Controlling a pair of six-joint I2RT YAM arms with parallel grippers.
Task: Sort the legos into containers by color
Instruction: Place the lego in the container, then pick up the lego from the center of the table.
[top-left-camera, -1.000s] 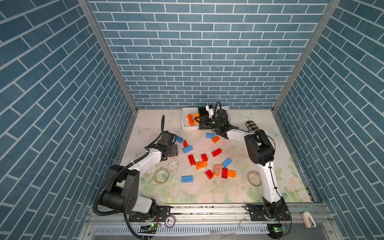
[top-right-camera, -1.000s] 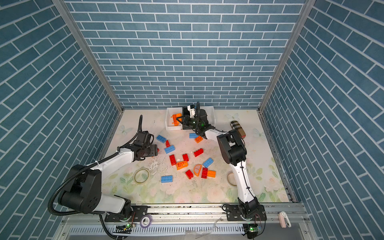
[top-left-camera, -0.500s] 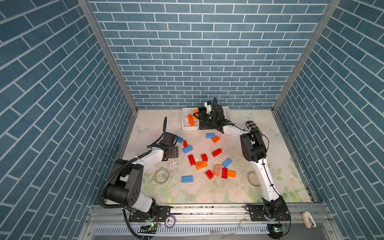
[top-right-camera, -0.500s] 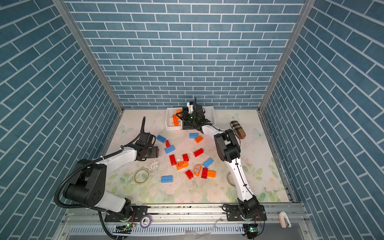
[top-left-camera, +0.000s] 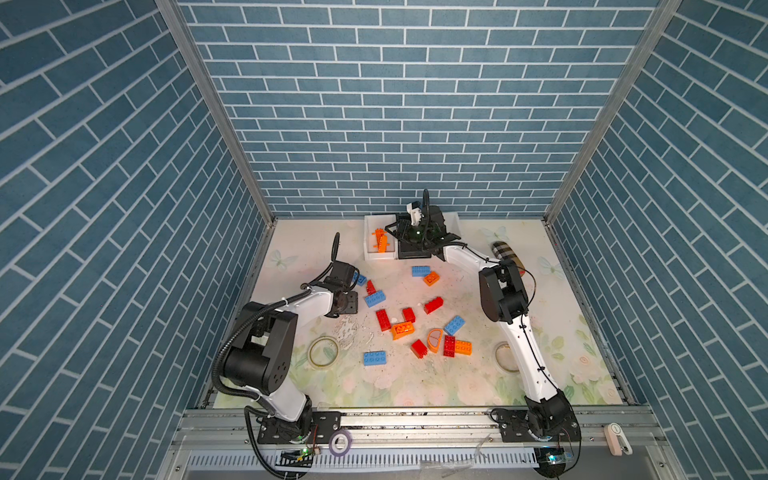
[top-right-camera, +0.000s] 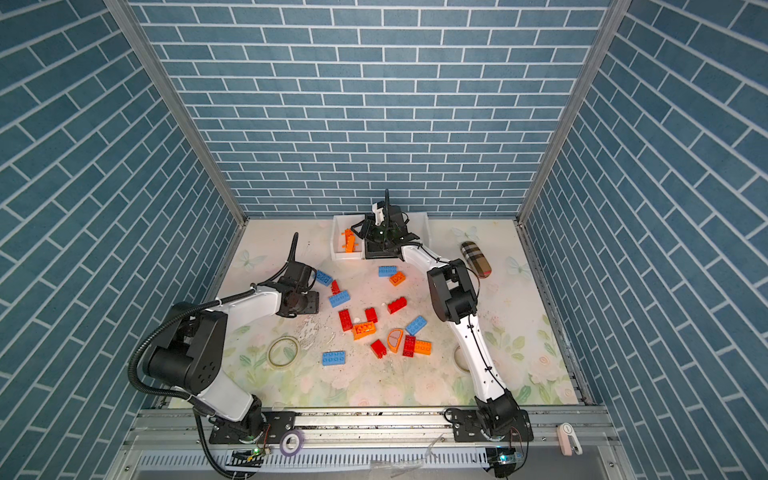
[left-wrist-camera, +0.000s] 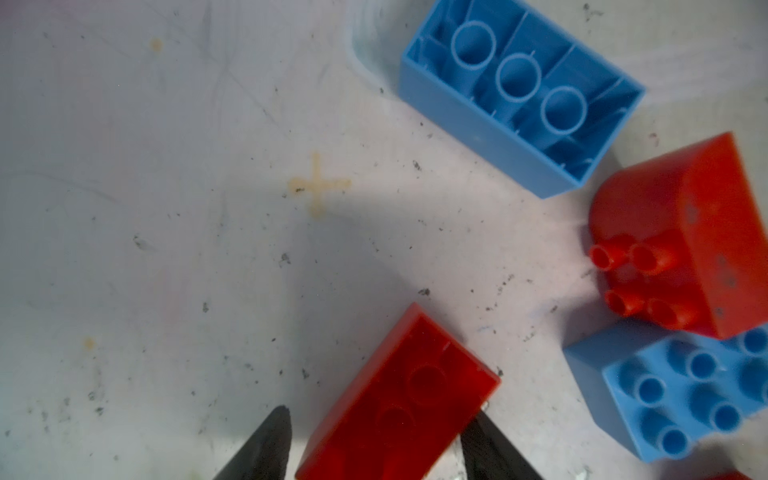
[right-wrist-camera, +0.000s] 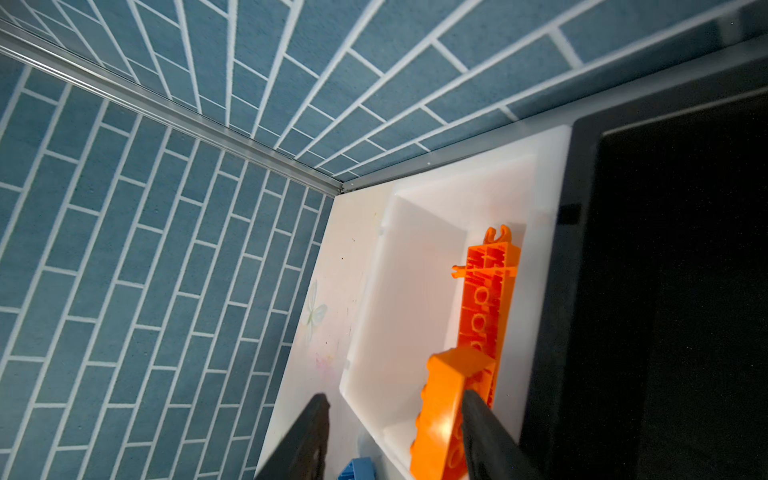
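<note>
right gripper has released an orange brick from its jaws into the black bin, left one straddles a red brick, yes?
Wrong bin. The right wrist view shows the orange brick released from the jaws of the right gripper into the white bin, beside the black bin. The left gripper straddles a red brick.

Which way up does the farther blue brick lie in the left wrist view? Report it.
Upside down: the farther blue brick shows its hollow underside, three round tubes facing the camera; the nearer blue brick shows studs.
</note>
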